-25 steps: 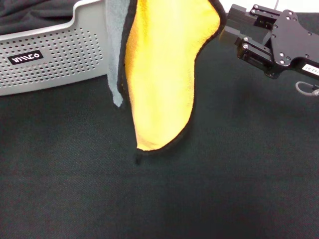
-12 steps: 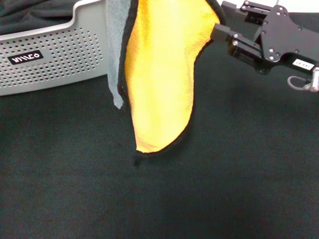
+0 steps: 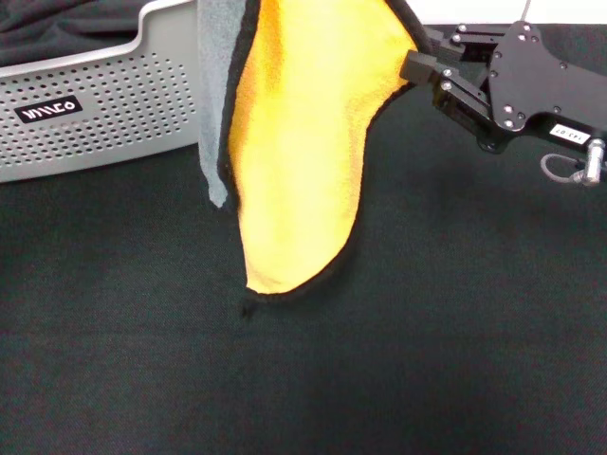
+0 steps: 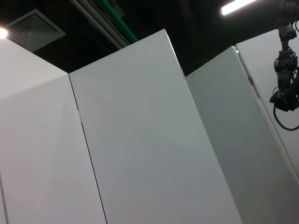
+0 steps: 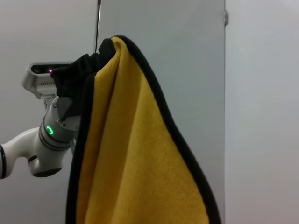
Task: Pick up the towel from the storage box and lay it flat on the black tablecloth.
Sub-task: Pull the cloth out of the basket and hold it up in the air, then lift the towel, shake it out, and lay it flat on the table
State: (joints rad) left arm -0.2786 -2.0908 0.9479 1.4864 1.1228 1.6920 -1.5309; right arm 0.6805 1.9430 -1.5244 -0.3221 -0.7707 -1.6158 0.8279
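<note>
Most of the head view is filled by the black tablecloth, a wide matte sheet running under everything else. Next in size is the towel, hanging in the air over the cloth as a long drooping fold: orange-yellow plush faces forward, a strip of its grey back shows along its left side, and a thin black edging runs round the rim. Its lowest tip hangs just above the tablecloth, near the middle of the view; whether it touches cannot be told. The towel's top leaves the frame.

At upper left stands the storage box, light grey with rows of small holes and a black label with a white logo. Dark cloth lies bunched inside it.

The right gripper sits at upper right, its fingertips right against the towel's upper right edge; they are closing, but whether they pinch the fabric yet or stand apart cannot be told. In the right wrist view the left gripper is clamped on the towel's top corner, the cloth falling away below it.
</note>
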